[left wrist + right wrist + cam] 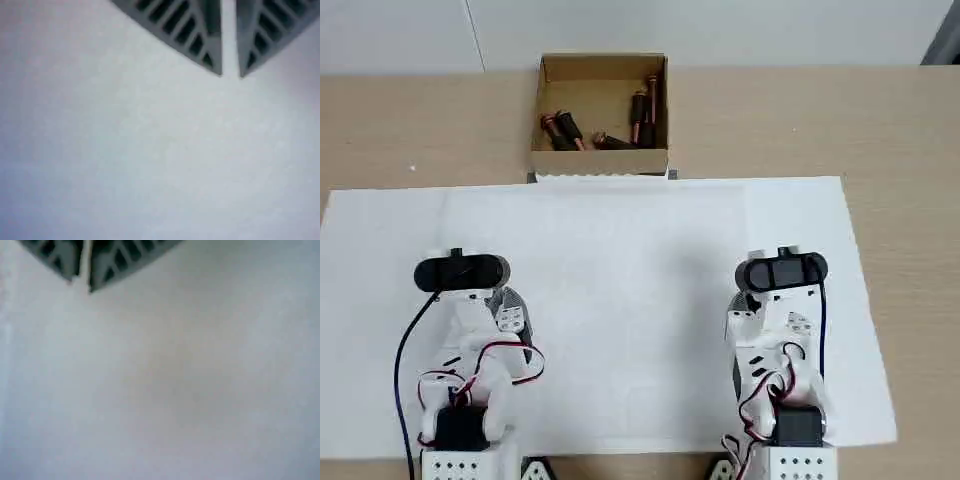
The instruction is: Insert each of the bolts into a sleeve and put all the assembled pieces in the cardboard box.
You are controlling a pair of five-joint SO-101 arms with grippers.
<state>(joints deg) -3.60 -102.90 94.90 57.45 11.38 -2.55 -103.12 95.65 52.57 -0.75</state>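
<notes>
1. Place: the bolts (642,110), each in a dark sleeve (566,128), lie inside the cardboard box (600,160) at the middle of the tabletop's (420,120) far edge.
2. My left gripper (230,74) is narrowed to a slit and holds nothing. It hangs over the white paper sheet (640,260).
3. My right gripper (80,285) is likewise nearly closed and bare, over the same sheet.
4. I judge the pieces light, stiff and round, so they are likely to roll.
5. I would pinch one across the sleeve's middle, since the thicker dark part should slip less than the coppery shank.
6. The box looks light and may slide if I nudge it.
</notes>
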